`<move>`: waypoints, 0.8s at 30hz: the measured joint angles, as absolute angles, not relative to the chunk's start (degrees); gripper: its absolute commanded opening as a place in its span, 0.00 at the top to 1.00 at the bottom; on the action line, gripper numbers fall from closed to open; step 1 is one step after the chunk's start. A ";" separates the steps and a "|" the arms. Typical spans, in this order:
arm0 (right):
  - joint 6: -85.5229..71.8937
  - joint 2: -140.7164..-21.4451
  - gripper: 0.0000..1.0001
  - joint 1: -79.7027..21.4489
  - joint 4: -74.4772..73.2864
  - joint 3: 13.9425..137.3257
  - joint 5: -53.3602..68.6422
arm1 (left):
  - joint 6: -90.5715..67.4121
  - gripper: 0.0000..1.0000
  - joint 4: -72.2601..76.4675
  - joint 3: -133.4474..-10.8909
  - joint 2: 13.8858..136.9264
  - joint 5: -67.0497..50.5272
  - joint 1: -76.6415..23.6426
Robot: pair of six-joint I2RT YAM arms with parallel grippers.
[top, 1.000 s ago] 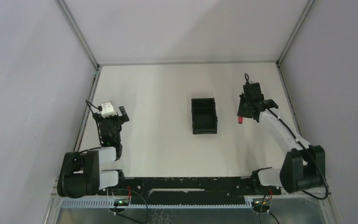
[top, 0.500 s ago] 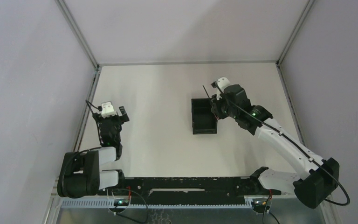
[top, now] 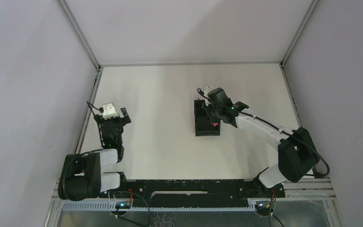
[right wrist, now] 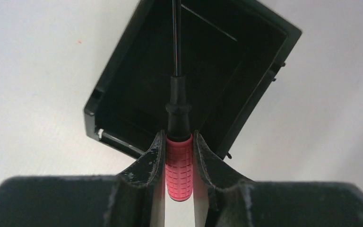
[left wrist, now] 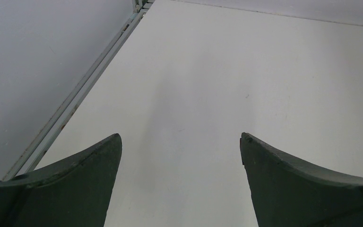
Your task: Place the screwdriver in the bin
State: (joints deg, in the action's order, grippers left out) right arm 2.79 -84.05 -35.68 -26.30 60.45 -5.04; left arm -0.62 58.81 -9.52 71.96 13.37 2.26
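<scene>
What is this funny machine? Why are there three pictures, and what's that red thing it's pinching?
It is a robot with two arms, fixed at the near edge of a white table. Each arm ends in a gripper: two fingers that pinch like tongs.

One picture comes from a camera high above, looking down on both arms. The other two come from little cameras on the wrists, so you see each arm's own fingers up close.

The right gripper is pinching a small screwdriver by its red handle. The thin dark shaft reaches out over a black bin, which sits on the table. The left gripper is open and holds nothing.
</scene>
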 measured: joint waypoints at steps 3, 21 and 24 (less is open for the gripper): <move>2.76 -86.98 0.85 -35.62 -26.11 60.45 -5.67 | -0.60 0.00 58.81 -9.52 71.96 13.37 2.26; 1.30 -93.78 0.53 -35.64 -24.10 60.45 -7.62 | -0.62 0.00 58.81 -9.52 71.96 13.37 2.26; 0.51 -93.76 0.47 -35.68 -23.97 60.45 -7.88 | -0.62 0.00 58.81 -9.52 71.96 13.37 2.26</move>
